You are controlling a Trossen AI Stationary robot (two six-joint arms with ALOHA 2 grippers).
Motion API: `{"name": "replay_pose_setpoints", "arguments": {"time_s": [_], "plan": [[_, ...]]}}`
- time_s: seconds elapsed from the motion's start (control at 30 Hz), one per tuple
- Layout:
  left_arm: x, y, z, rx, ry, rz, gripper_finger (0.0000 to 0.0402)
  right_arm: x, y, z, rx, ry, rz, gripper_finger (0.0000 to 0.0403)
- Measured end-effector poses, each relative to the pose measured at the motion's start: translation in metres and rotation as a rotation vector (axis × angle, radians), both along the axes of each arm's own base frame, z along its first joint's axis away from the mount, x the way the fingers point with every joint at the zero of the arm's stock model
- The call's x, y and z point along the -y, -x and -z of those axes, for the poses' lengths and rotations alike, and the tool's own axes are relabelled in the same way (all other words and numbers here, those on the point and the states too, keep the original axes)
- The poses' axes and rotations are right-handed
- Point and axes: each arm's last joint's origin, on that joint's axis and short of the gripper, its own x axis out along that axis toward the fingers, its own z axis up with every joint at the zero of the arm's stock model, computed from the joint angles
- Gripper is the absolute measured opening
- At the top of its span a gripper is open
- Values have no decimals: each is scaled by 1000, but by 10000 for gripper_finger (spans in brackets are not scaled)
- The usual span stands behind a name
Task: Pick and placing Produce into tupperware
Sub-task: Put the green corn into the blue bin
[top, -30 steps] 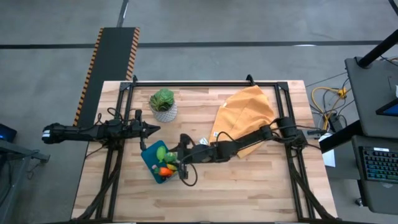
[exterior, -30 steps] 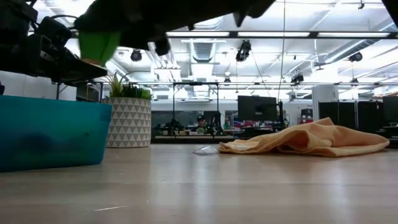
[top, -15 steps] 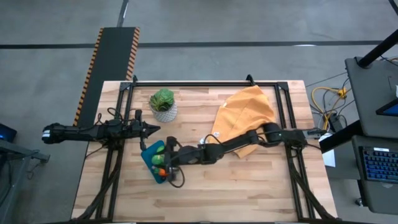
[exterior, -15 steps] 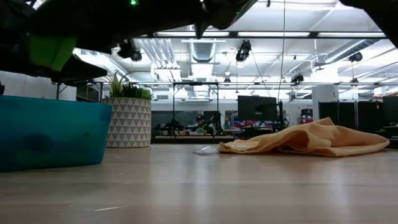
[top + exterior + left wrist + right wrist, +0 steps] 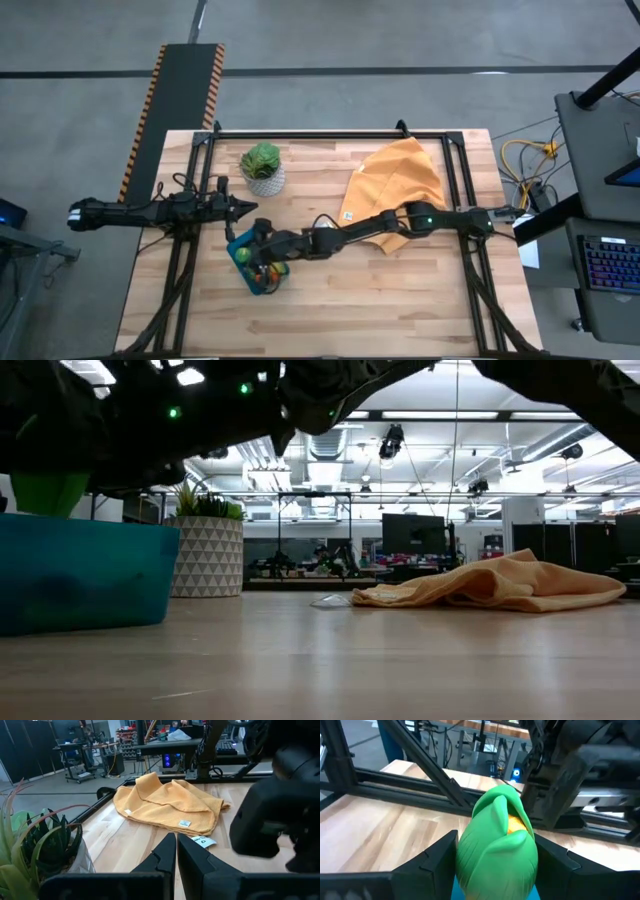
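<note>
The teal tupperware (image 5: 256, 264) sits at the table's left centre and holds several small produce toys, among them a carrot-orange one (image 5: 264, 274). It also shows in the low view (image 5: 80, 575). My right gripper (image 5: 252, 247) reaches across the table over it and is shut on a green toy corn with yellow kernels (image 5: 497, 842). In the low view the corn (image 5: 45, 492) dips behind the tupperware's rim. My left gripper (image 5: 245, 207) is shut and empty, just left of and beyond the tupperware. It also shows in the left wrist view (image 5: 176, 852). My right gripper pinches the toy corn's green husk by its two sides (image 5: 466, 855) between its two fingers (image 5: 437, 857). The corn lies along the fingers, its tip pointing away from the wrist. Its lower end is inside the tupperware's rim; whether it rests on anything, I cannot tell.
A leafy plant in a white patterned pot (image 5: 262, 167) stands beyond the tupperware. An orange cloth (image 5: 393, 180) lies at the far right under my right arm, with a small white tag (image 5: 204, 841) beside it. Black frame rails run along the table's far, left and right sides.
My right gripper has gone toward the table's left edge and down with the green corn, from beside the tupperware's right end to over it. The corn, which was above the rim, now dips inside it. The gripper has stayed shut on it.
</note>
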Motion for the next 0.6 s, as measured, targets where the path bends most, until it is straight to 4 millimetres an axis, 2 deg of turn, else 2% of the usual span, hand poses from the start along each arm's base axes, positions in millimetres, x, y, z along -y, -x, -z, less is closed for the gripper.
{"name": "replay_pose_setpoints", "arguments": {"time_s": [0.4,0.6], "plan": [[0,0,0,-1,-1,0,0,20,-5,11,-16,-32,-1,201],[0,0,0,0,-1,0,0,21,-5,13,-21,-43,-5,201]]}}
